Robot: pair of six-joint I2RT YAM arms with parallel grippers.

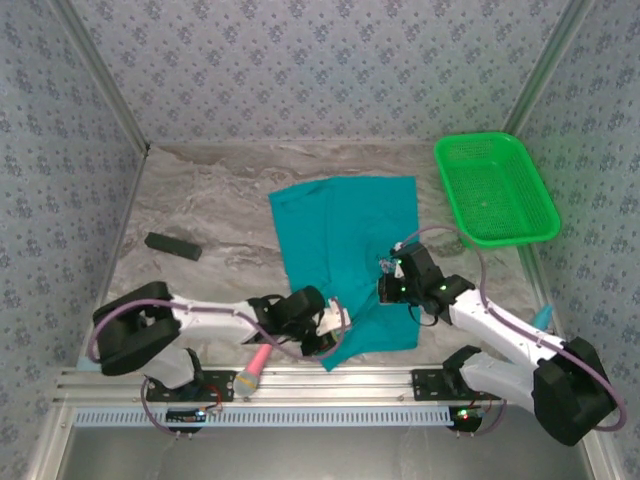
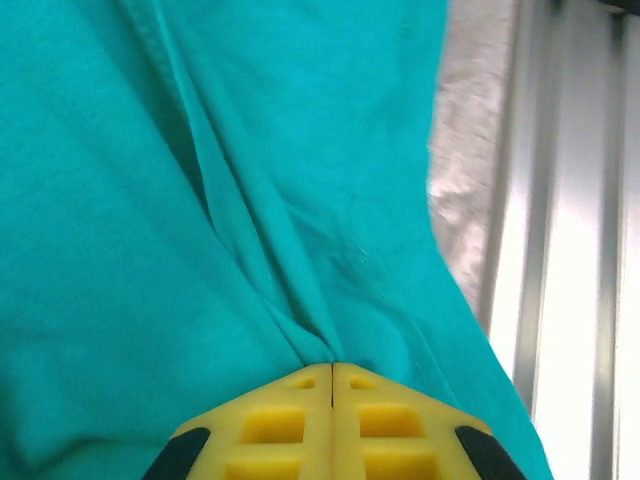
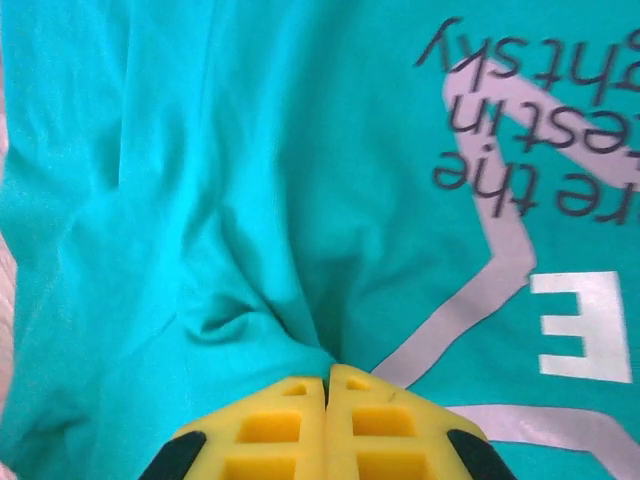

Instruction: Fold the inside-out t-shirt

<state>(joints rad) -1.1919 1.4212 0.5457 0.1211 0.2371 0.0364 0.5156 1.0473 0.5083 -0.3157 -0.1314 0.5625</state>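
My left arm (image 1: 215, 318) and right arm (image 1: 500, 326) are white with black joints, trailing lilac cables (image 1: 93, 338); I see yellow fingers (image 2: 280, 422) with square pockets.

The t-shirt (image 3: 200, 150) lettering (image 3: 475, 185) runs off the right edge — cut short.

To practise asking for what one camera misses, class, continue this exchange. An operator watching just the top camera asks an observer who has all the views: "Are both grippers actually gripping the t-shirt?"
Observer: In the left wrist view, the left gripper is shut on a fold of the t-shirt, with creases running up from its tips.
Operator: And the right one?
Observer: The right gripper is shut too, with cloth puckered at its tips.
Operator: Is there anything on the cloth that I can't make out from above?
Observer: Yes, dark lettering and a grey-white print, upside down in the right wrist view.
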